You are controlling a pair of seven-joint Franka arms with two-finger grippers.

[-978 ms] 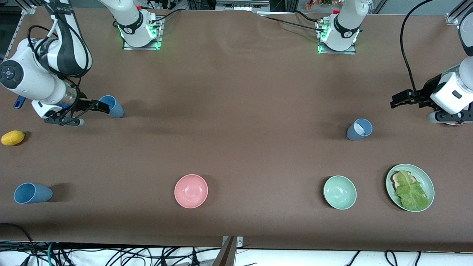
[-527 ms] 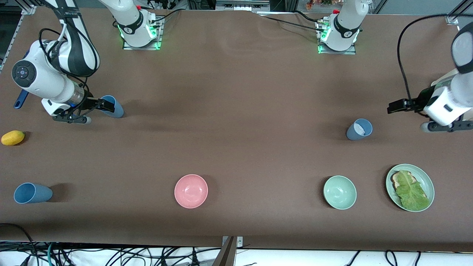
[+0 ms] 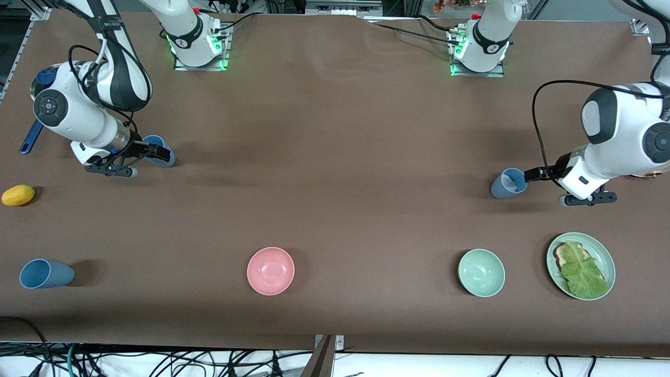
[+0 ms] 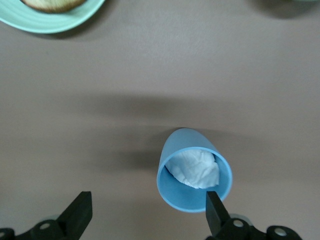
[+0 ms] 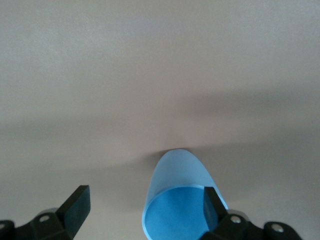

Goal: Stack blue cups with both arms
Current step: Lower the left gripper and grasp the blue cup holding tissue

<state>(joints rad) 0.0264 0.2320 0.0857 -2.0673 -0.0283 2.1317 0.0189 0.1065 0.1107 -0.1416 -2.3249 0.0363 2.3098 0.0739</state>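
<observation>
At the far left of the front frame I see a yellow lemon-like fruit [image 3: 18, 195] at mid-height and, low down, a blue cup [image 3: 45, 274] standing near the front camera's edge of the table [image 3: 335, 157]. In the upper left the right gripper [image 3: 157, 152] sits at a second blue cup [image 3: 158, 150]; on my right wrist feed its fingers [image 5: 75, 207] stand spread wide, one fingertip at the cup's rim [image 5: 182, 200] and the other well clear, so it grips nothing. Low in the centre is the pink bowl [image 3: 270, 270]. Moving on, the pale green bowl [image 3: 481, 272] sits low, with a green plate [image 3: 602, 251] holding toast and a lettuce leaf [image 3: 583, 272] beside it toward the left arm's end. Above them, at mid-height on the right of the frame, the greyer blue cup [image 3: 507, 183] has something white crumpled inside [image 4: 195, 167]. The left gripper [image 3: 531, 174] is at its rim; my left wrist feed shows the fingers [image 4: 77, 215] parted, one fingertip against the rim and the other apart from the cup [image 4: 192, 170], nothing clamped.
</observation>
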